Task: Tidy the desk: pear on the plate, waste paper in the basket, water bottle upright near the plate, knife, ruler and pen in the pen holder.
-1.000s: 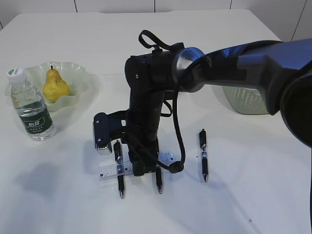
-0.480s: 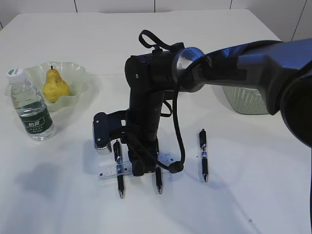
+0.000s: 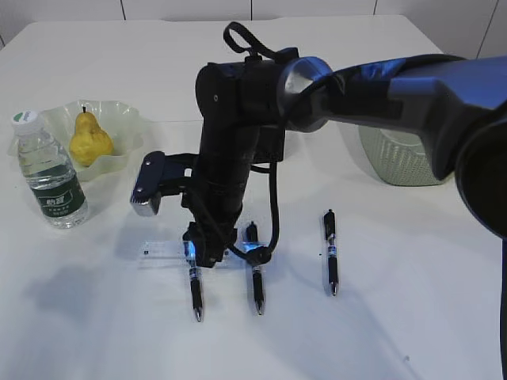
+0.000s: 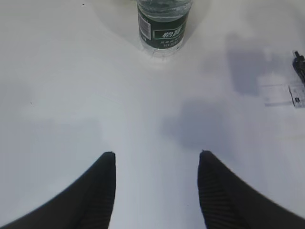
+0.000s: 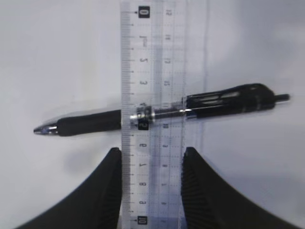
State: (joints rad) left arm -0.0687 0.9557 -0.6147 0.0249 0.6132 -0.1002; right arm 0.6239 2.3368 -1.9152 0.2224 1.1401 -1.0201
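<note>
the right gripper (image 5: 150, 191) is pinched on the ruler (image 5: 151, 114), a finger pressed to each long edge, the clear strip running straight out from between them. its printed scale reads 0 at the far end and 10 by the fingers, with a second row of numbers beside it. in the exterior view the ruler (image 3: 170, 252) is held level just above the table (image 3: 396, 317), over the upper parts of two black pens (image 3: 195, 285). a third pen lies further right. the left gripper (image 4: 156, 191) hovers over bare table with its fingers apart, holding nothing. left of the ruler stands the water bottle (image 3: 49, 172), upright, white cap, dark green label with white print too small to read. just behind the bottle the pear (image 3: 89, 139) sits on the plate (image 3: 127, 119). far right of the ruler, behind the arm, is the basket (image 3: 396, 162).
</note>
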